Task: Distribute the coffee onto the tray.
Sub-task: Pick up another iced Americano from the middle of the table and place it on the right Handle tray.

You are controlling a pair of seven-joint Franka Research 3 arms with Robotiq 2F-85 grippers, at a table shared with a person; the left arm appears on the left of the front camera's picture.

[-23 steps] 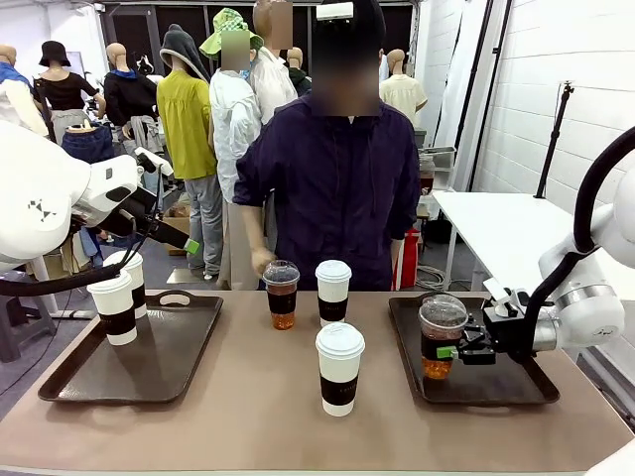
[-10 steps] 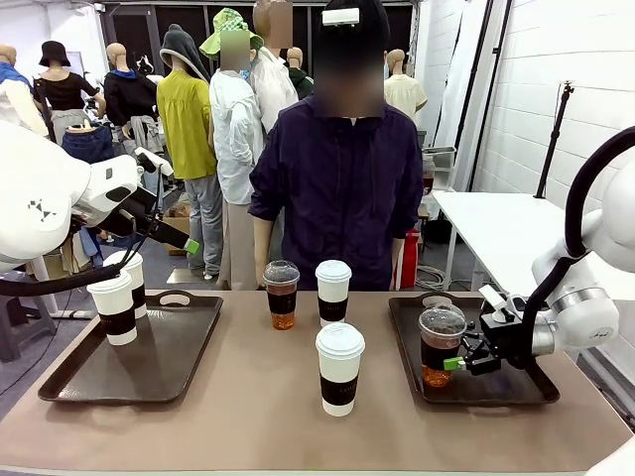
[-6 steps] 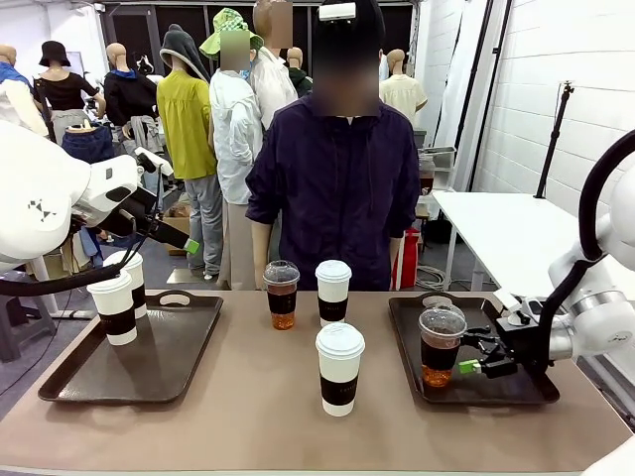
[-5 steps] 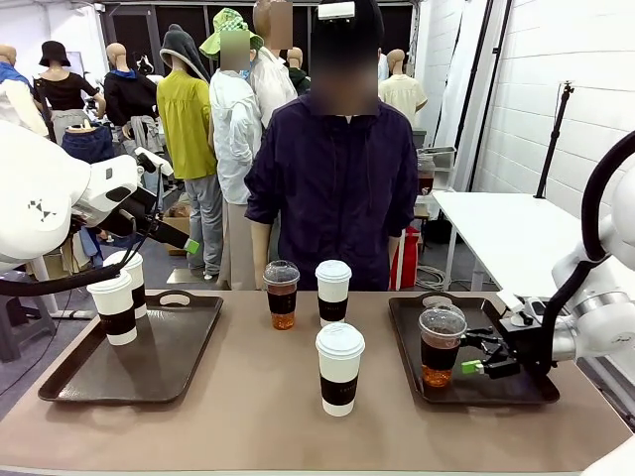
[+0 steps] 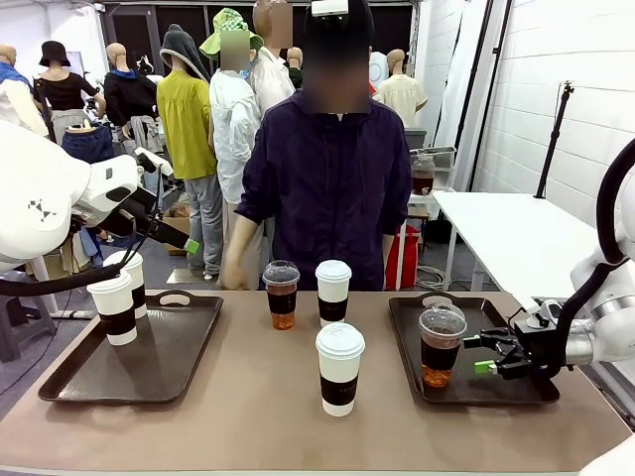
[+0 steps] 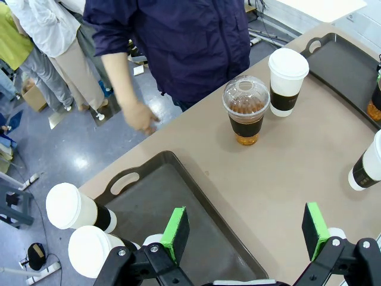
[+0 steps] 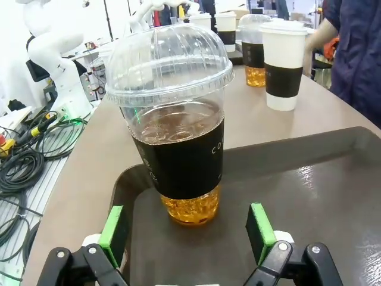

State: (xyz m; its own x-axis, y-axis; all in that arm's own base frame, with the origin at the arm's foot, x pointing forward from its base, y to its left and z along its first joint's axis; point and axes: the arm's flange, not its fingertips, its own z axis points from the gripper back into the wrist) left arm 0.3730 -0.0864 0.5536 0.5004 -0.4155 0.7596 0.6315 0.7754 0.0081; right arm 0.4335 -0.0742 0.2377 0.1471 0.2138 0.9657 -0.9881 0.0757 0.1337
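Front: we see the right gripper (image 5: pixel 484 354) spread, at 3 o'clock of the dome cup (image 5: pixel 441 347), just beside it and not touching. That cup stands on the right tray (image 5: pixel 496 395). Two paper cups (image 5: pixel 116 309) sit on the left tray (image 5: pixel 60 382), and the middle cups (image 5: pixel 339 368) on the table (image 5: pixel 248 421).
Left wrist: we see the left gripper (image 6: pixel 245 231) spread above the left tray, holding nothing.
Right wrist: dome cup upright at 12 o'clock, clear of both green pads (image 7: pixel 113 226).

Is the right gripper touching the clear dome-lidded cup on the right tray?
Apart. The right wrist view shows bare tray between the fingers of the open right gripper and the clear dome-lidded cup.
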